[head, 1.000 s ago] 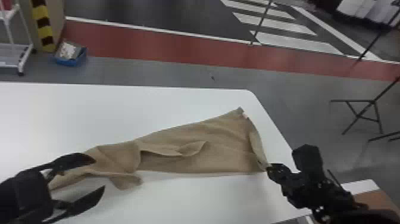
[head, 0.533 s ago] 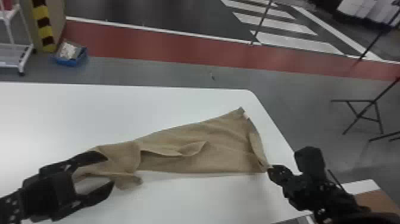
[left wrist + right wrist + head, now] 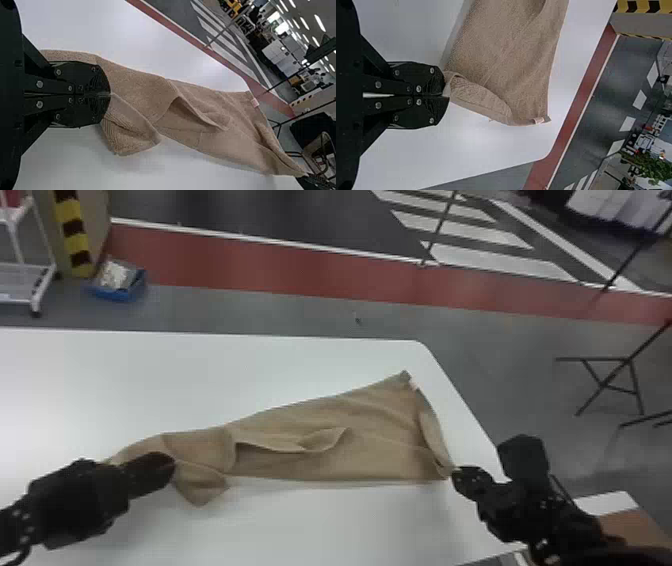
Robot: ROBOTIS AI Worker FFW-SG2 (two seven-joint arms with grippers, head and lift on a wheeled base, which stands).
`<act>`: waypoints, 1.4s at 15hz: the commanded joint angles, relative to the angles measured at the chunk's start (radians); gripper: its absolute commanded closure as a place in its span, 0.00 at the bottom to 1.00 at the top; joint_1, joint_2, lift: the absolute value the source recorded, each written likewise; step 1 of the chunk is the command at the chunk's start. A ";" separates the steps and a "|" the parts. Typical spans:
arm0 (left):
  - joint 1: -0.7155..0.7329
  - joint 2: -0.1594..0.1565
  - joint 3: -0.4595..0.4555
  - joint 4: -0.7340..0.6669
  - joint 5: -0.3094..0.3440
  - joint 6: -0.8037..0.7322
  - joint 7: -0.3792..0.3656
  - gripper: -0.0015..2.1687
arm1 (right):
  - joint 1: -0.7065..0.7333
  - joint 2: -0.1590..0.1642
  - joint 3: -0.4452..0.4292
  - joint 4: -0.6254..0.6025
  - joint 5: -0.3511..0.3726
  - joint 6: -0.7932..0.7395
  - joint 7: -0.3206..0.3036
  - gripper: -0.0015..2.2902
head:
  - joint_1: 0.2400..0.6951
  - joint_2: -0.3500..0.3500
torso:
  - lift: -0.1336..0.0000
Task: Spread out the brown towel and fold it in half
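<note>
Grey floor with a red band [image 3: 280, 275] and white stripes [image 3: 465, 222] fills the upper part of the frame, beyond a white table [image 3: 200, 370]; a blue box [image 3: 120, 287] sits at the upper left.

Half a second ago the left gripper [image 3: 169, 465] gaped wide at the lower left of the frame; now its fingers have come together on the towel's left part. The brown towel [image 3: 380, 440] keeps much the same outline, and the right gripper [image 3: 455, 474], at the lower right, has stayed where it was.

The towel lies on the table across the middle and lower middle of the frame. Its long axis runs from the lower left toward the right, climbing gently, and the cloth broadens to its right end, where a small pale tag [image 3: 254, 102] sits near the upper corner. A loose fold lifts along its middle, and a flap hangs toward the bottom of the frame beside the left gripper.

In its wrist view, the left gripper [image 3: 110, 94] pinches the cloth at its closed tips; the right gripper [image 3: 447, 94] nips the towel's lower right corner.
</note>
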 commanded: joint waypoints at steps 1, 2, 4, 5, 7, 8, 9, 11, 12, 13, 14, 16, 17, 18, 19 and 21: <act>0.011 0.007 0.046 -0.039 0.034 0.006 -0.031 0.88 | -0.002 -0.001 -0.008 0.006 -0.003 -0.005 -0.001 0.58 | 1.00 0.00 | 0.04; 0.035 0.007 0.121 -0.082 0.097 0.003 -0.076 0.88 | -0.004 -0.001 -0.013 0.009 -0.004 -0.011 -0.001 0.58 | 1.00 0.00 | 0.04; 0.052 0.005 0.302 -0.123 0.344 0.003 -0.197 0.88 | -0.005 -0.001 -0.024 0.009 -0.004 -0.011 -0.001 0.58 | 1.00 0.00 | 0.04; 0.052 0.003 0.413 -0.114 0.476 0.003 -0.275 0.88 | -0.005 -0.001 -0.025 0.009 -0.004 -0.011 -0.001 0.58 | 1.00 0.00 | 0.04; 0.049 0.008 0.563 -0.045 0.605 -0.024 -0.372 0.88 | 0.001 0.002 -0.018 0.003 -0.004 -0.021 0.001 0.58 | 1.00 0.00 | 0.04; 0.051 0.014 0.594 -0.005 0.623 -0.073 -0.407 0.88 | 0.005 0.003 -0.002 -0.005 0.003 -0.021 0.002 0.58 | 1.00 0.02 | 0.04; 0.061 0.025 0.615 0.055 0.657 -0.165 -0.452 0.88 | 0.007 0.009 0.021 -0.017 0.017 -0.021 0.025 0.58 | 1.00 0.10 | 0.04; 0.101 0.037 0.635 0.139 0.727 -0.349 -0.475 0.82 | 0.007 0.016 0.038 -0.026 0.022 -0.021 0.036 0.58 | 1.00 0.18 | 0.04; 0.100 0.037 0.644 0.199 0.778 -0.365 -0.501 0.78 | 0.007 0.016 0.048 -0.026 0.026 -0.021 0.038 0.58 | 1.00 0.22 | 0.04; 0.097 0.048 0.646 0.254 0.815 -0.368 -0.502 0.66 | 0.007 0.017 0.055 -0.026 0.032 -0.021 0.048 0.58 | 1.00 0.24 | 0.04; 0.091 0.049 0.646 0.291 0.818 -0.392 -0.491 0.39 | 0.007 0.017 0.055 -0.026 0.034 -0.021 0.048 0.58 | 1.00 0.28 | 0.04; 0.075 0.060 0.647 0.354 0.801 -0.426 -0.456 0.00 | 0.008 0.017 0.053 -0.026 0.034 -0.021 0.048 0.58 | 1.00 0.33 | 0.04; 0.069 0.069 0.652 0.377 0.797 -0.435 -0.421 0.00 | 0.010 0.017 0.050 -0.029 0.032 -0.021 0.048 0.58 | 1.00 0.35 | 0.04; 0.057 0.076 0.663 0.409 0.792 -0.457 -0.392 0.01 | 0.012 0.017 0.045 -0.039 0.031 -0.021 0.048 0.58 | 1.00 0.36 | 0.04; 0.048 0.080 0.672 0.423 0.770 -0.460 -0.361 0.02 | 0.013 0.017 0.041 -0.042 0.028 -0.018 0.048 0.58 | 1.00 0.38 | 0.04; 0.071 0.085 0.689 0.377 0.754 -0.457 -0.343 0.04 | 0.012 0.017 0.042 -0.043 0.029 -0.015 0.048 0.58 | 1.00 0.44 | 0.04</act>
